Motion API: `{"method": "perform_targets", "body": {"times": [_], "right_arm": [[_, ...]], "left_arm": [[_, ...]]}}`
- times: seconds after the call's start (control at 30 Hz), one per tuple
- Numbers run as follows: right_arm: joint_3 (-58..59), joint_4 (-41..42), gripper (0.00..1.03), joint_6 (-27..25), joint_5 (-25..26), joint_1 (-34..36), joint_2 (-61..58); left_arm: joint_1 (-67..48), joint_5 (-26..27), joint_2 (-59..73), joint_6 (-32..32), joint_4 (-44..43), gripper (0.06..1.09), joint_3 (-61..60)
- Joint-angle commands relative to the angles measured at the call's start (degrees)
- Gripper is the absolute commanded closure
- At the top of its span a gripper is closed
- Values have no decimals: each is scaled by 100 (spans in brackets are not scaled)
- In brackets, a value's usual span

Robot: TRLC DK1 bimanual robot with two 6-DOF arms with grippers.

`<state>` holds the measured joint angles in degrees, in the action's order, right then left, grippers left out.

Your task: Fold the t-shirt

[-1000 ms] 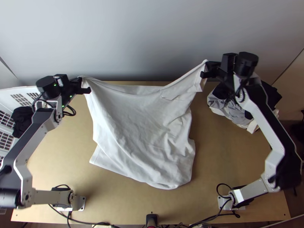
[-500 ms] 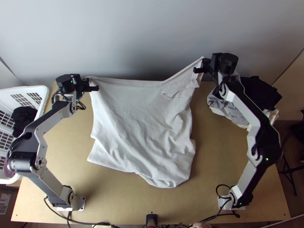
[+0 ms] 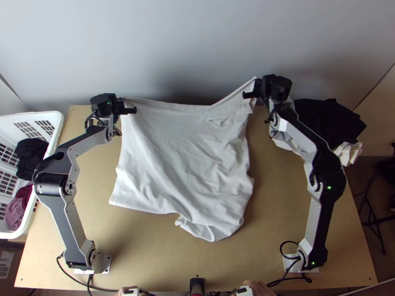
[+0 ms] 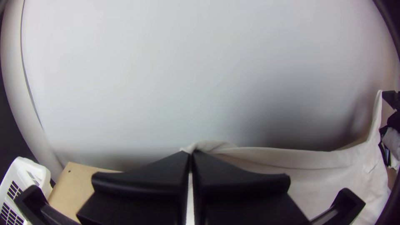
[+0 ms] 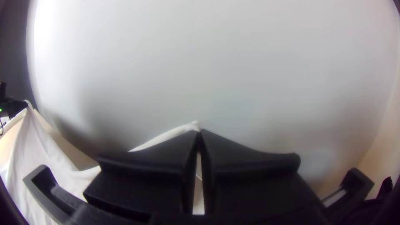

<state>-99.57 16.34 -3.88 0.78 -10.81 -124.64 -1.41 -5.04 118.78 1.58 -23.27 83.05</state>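
Pinching the white t-shirt by its far corners, left jaws and right jaws sit closed

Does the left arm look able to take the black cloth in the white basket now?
Probably not right now: the left gripper is shut on the t-shirt. Once free, it likely could: the black cloth lies uncovered on that side.

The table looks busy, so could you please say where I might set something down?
The table shows bare wood between shirt and left arm, between shirt and right arm, and between shirt and near-edge cables. It is crowded at the far edge, where left hand and right hand grip the shirt, and by the clothes at right.
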Motion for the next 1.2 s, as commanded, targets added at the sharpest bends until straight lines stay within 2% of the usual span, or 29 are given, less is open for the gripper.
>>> {"method": "perform_targets", "body": {"times": [0.0,0.17,0.4,0.7,1.17], "right_arm": [[-80,282,100,-465,37,-167,-342],[87,300,100,-438,63,-141,-456],[913,467,100,-227,63,-176,27],[1326,467,100,45,63,-387,581],[3119,423,100,107,54,-906,2295]], "left_arm": [[-44,-208,655,228,-380,105,520],[159,-322,963,466,-495,105,748],[308,-314,831,562,-635,105,221],[194,-111,128,228,-626,105,-623],[185,442,-953,114,-205,105,-1440]]}}
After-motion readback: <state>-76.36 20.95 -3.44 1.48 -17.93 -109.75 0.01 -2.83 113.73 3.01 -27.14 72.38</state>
